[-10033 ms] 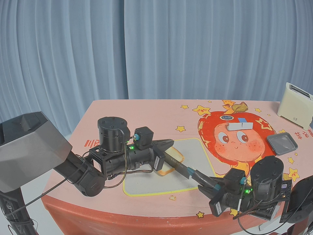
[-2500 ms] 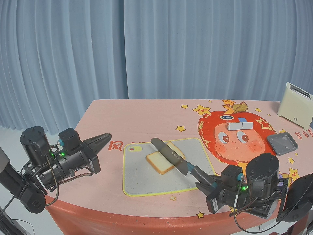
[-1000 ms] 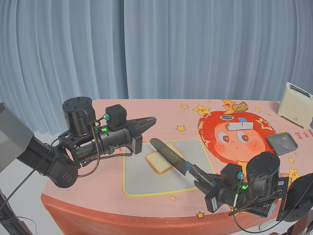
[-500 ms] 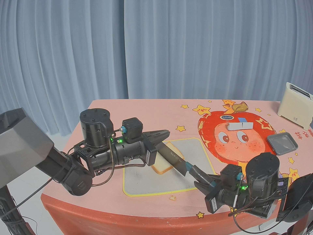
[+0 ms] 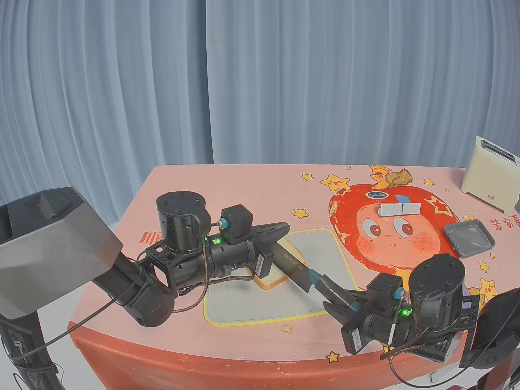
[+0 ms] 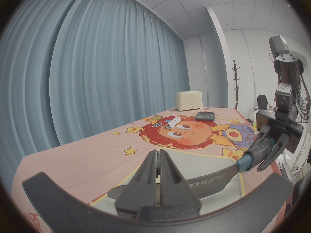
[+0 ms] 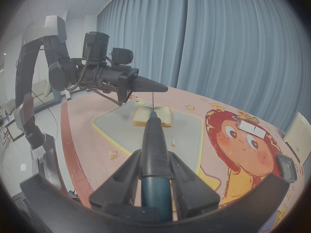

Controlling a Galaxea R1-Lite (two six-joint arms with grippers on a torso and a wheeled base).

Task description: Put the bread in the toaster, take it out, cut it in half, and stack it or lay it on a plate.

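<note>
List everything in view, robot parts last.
bread: 1 slice, pale with tan crust, on the cutting board under the knife blade; cannot tell if cut through
knife: 1, dark blade, teal collar, across the bread
cutting board: 1, pale grey, yellow rim, near middle of table
toaster: 1, cream, far right corner
plate: 1, grey, rectangular, right side
white block: 1, white with a blue bit, on the cartoon's forehead
crumbs: 2, tan, one on board, one on cloth
tablecloth: 1, pink, cartoon print
curtain: blue-grey, behind
left hand: shut, above the board by the bread
right hand: shut on the knife handle
</note>
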